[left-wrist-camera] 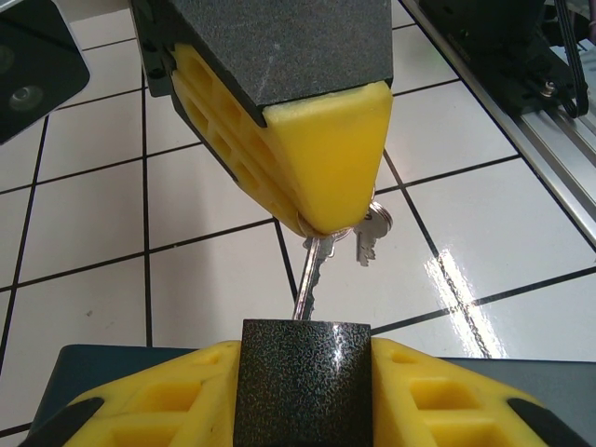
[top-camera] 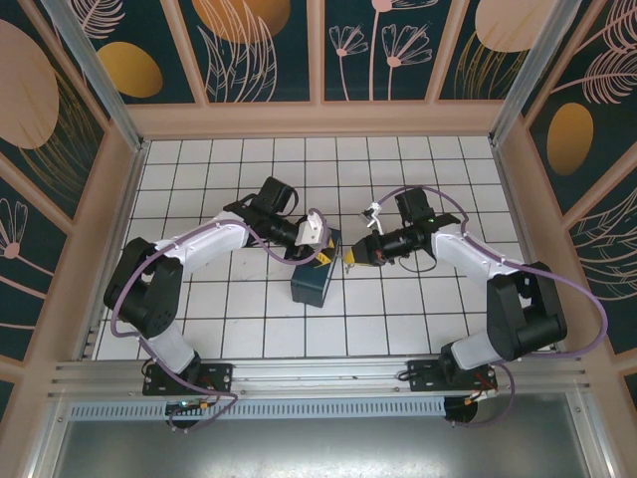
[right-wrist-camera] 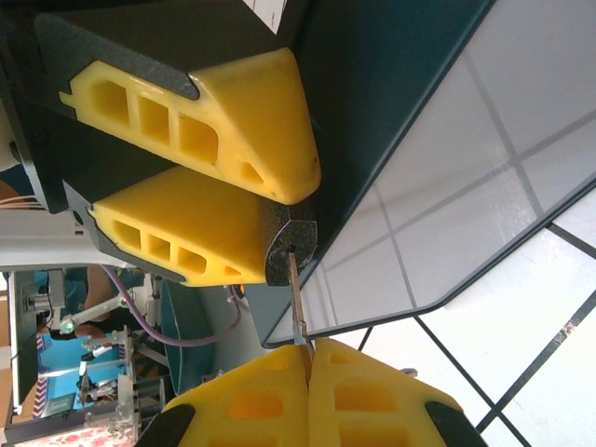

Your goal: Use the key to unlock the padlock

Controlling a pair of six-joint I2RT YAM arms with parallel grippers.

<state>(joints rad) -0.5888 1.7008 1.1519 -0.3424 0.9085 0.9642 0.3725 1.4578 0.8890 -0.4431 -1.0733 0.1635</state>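
The padlock, a dark speckled block, sits clamped between the yellow fingers of my left gripper, which is shut on it. Its shackle is hidden. The slim silvery key runs from the padlock's face up to the right gripper's yellow fingers, and a second key dangles beside it. In the right wrist view my right gripper is shut on the key, whose tip is in the keyhole of the padlock. From above, the left gripper and right gripper meet over the tiles.
A dark teal box stands on the white tiled floor right under the left gripper, and its side is close behind the padlock. Wooden walls ring the floor, with an aluminium rail at the near edge.
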